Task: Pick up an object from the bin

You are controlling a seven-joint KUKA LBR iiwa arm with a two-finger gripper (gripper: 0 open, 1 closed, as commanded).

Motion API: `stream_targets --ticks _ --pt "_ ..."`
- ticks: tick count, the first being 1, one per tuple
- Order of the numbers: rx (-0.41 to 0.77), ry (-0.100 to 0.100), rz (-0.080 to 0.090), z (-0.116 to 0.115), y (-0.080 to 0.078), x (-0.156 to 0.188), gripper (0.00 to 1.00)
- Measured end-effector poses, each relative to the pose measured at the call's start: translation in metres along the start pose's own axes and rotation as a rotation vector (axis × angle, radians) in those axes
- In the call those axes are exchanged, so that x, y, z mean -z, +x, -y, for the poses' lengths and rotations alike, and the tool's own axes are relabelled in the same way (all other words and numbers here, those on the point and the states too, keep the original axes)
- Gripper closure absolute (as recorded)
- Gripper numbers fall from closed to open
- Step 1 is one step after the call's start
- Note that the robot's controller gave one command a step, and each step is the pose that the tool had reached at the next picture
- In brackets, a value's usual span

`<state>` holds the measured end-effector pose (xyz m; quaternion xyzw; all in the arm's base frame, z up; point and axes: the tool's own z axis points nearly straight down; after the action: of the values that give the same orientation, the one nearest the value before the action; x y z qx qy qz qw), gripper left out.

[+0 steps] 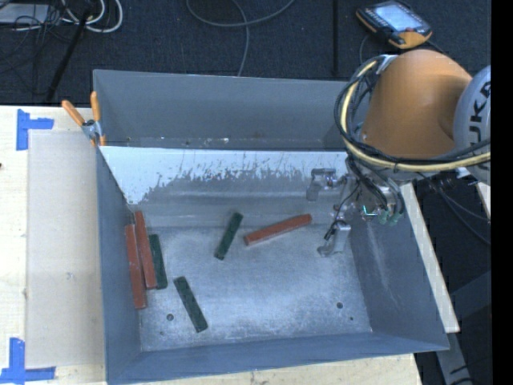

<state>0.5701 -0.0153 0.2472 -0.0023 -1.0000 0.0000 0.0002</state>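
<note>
My gripper (325, 213) hangs low at the right side of the bin, under the orange cover. Its fingers stand open, one fingertip (319, 184) toward the back wall and the other (330, 245) toward the front, with nothing between them. A red-brown flat bar (277, 230) lies slanted on the floor just left of the gripper, its right end close to the gap between the fingers. Further left, a short dark green bar (228, 235) lies tilted, apart from the red-brown one.
Two long red-brown bars (139, 257) lie side by side along the left wall with a dark green bar (157, 261) beside them. Another dark green bar (191, 303) lies near the front left. The right wall slopes up just behind the gripper.
</note>
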Motion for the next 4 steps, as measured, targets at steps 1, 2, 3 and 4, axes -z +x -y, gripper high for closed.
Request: stream_targets --ticks 1,2,3,4 --pt "0.028 0.000 0.010 -0.033 -0.033 -0.049 0.00" --pt "0.033 -0.001 -0.007 -0.053 -0.037 -0.078 0.00" --pt "-0.108 -0.002 0.007 -0.042 -0.046 -0.101 0.00" --pt "-0.072 0.001 0.000 -0.043 -0.048 -0.147 0.00"
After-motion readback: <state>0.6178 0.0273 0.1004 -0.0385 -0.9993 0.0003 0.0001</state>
